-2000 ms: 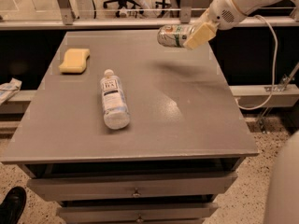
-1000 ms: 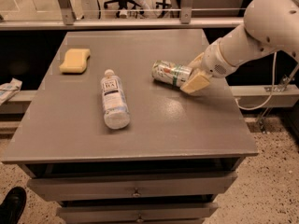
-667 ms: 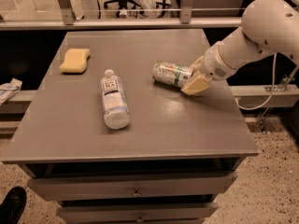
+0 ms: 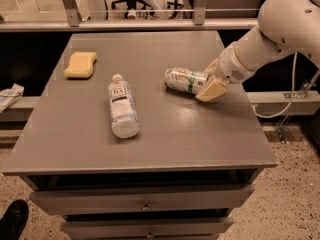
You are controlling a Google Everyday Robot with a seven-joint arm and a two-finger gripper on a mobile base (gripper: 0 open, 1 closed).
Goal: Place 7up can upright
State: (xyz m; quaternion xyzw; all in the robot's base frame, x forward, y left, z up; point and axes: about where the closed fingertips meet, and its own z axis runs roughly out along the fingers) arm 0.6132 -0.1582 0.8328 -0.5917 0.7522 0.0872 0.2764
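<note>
The 7up can [image 4: 183, 80], pale silver with green print, lies on its side on the grey table [image 4: 150, 134], right of centre. My gripper [image 4: 210, 84] is at the can's right end, low over the table, with its cream fingers [image 4: 212, 90] opening around that end. The white arm reaches in from the upper right.
A clear plastic bottle with a white cap [image 4: 121, 106] lies on its side left of the can. A yellow sponge [image 4: 80, 64] sits at the far left. The table's right edge is close behind the gripper. Drawers are below the tabletop.
The gripper carried the can down from the far right of the table to the surface right of centre. Over the last second it has barely moved.
</note>
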